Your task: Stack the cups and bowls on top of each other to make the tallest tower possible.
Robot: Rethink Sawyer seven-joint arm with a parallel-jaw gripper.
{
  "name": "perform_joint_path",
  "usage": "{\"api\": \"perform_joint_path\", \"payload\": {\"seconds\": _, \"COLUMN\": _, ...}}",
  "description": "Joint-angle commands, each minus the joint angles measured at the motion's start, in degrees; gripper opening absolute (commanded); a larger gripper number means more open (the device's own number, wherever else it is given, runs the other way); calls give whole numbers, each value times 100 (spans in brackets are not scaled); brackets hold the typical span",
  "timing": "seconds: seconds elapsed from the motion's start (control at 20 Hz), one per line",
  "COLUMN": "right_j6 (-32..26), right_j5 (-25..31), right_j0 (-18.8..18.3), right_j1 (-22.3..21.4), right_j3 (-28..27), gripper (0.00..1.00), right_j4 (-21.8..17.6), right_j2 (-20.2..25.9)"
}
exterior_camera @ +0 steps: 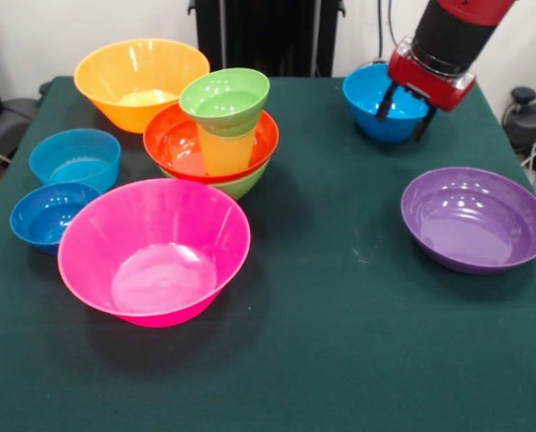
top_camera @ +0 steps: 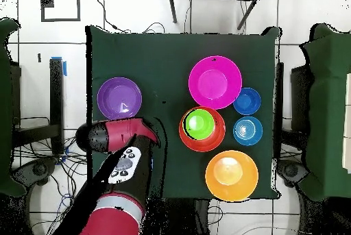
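The tower stands left of centre at the back: a medium green bowl (exterior_camera: 246,185) at the bottom, a red-orange bowl (exterior_camera: 174,142) in it, the yellow cup (exterior_camera: 223,151) upright in that, and a small green bowl (exterior_camera: 225,97) on the cup. It also shows in the overhead view (top_camera: 201,127). My gripper (exterior_camera: 404,114) is open and empty, with its fingers spread at the right part of a blue bowl (exterior_camera: 369,99) at the back right. In the overhead view the arm hides that bowl and the gripper (top_camera: 152,135).
A large orange bowl (exterior_camera: 142,79) (top_camera: 232,175) stands behind the tower. A large pink bowl (exterior_camera: 154,247) (top_camera: 214,81) is in front of it. A light-blue bowl (exterior_camera: 75,157) and a blue bowl (exterior_camera: 50,214) stand at the left. A purple bowl (exterior_camera: 475,218) (top_camera: 119,98) is at the right.
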Motion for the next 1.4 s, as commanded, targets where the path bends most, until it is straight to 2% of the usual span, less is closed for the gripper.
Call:
{"api": "perform_joint_path", "payload": {"seconds": 0.05, "right_j6": 457, "right_j5": 725, "right_j0": -46, "right_j1": 119, "right_j3": -226, "gripper": 100, "right_j4": 66, "right_j2": 206}}
{"api": "perform_joint_path", "payload": {"seconds": 0.1, "right_j6": 440, "right_j5": 750, "right_j0": -120, "right_j1": 83, "right_j3": -150, "gripper": 100, "right_j4": 170, "right_j2": 340}}
{"api": "perform_joint_path", "payload": {"seconds": 0.35, "right_j6": 719, "right_j5": 792, "right_j0": 70, "right_j1": 92, "right_j3": -111, "gripper": 100, "right_j4": 297, "right_j2": 280}}
{"api": "perform_joint_path", "payload": {"seconds": 0.7, "right_j6": 955, "right_j5": 473, "right_j0": 204, "right_j1": 91, "right_j3": 176, "gripper": 100, "right_j4": 607, "right_j2": 421}}
{"api": "perform_joint_path", "payload": {"seconds": 1.0, "right_j6": 1088, "right_j5": 570, "right_j0": 475, "right_j1": 139, "right_j3": 170, "gripper": 100, "right_j4": 777, "right_j2": 286}}
{"api": "perform_joint_path", "payload": {"seconds": 1.3, "right_j6": 1015, "right_j5": 668, "right_j0": 598, "right_j1": 240, "right_j3": 133, "gripper": 100, "right_j4": 864, "right_j2": 212}}
{"api": "perform_joint_path", "payload": {"seconds": 1.4, "right_j6": 890, "right_j5": 405, "right_j0": 538, "right_j1": 277, "right_j3": 217, "gripper": 100, "right_j4": 878, "right_j2": 290}}
